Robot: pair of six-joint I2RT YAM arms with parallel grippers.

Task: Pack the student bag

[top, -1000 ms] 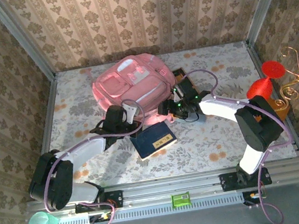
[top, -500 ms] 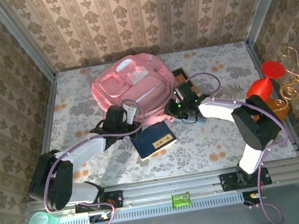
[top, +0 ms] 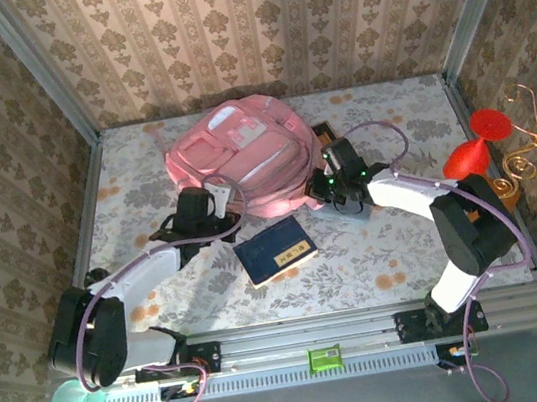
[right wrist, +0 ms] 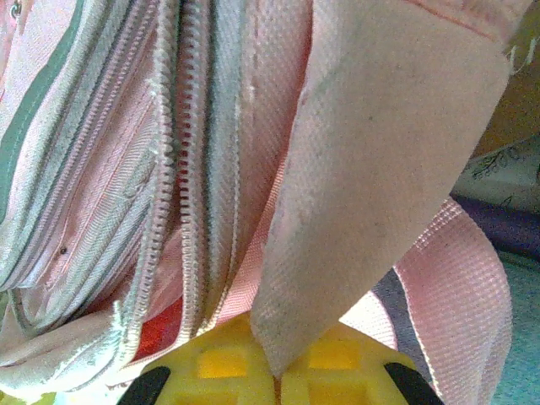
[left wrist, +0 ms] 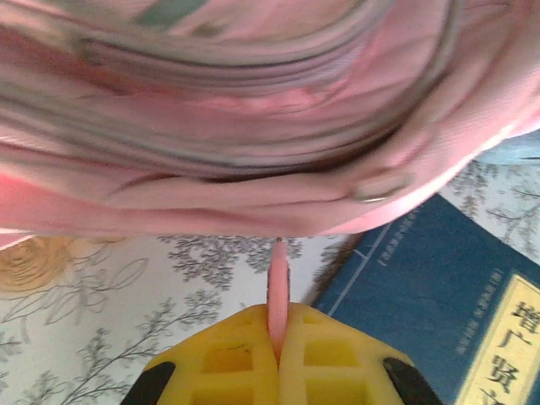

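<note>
The student bag, large and pink, lies flat at the back middle of the table. My left gripper sits at the bag's near edge. In the left wrist view its yellow fingers are shut on a thin pink pull tab that hangs from the student bag. My right gripper is at the bag's near right corner. In the right wrist view it is shut on a pale pink fabric flap beside the bag's zippers.
A blue book with a yellow label lies just in front of the bag, between the arms, and shows as the blue book at my left fingers' right. A brown object lies behind the bag's right side. Metal rails bound the table.
My right gripper has closed on the bag's flap and shifted right. The bag has stayed about where it was. My left gripper moved left and back, still holding the tab.
</note>
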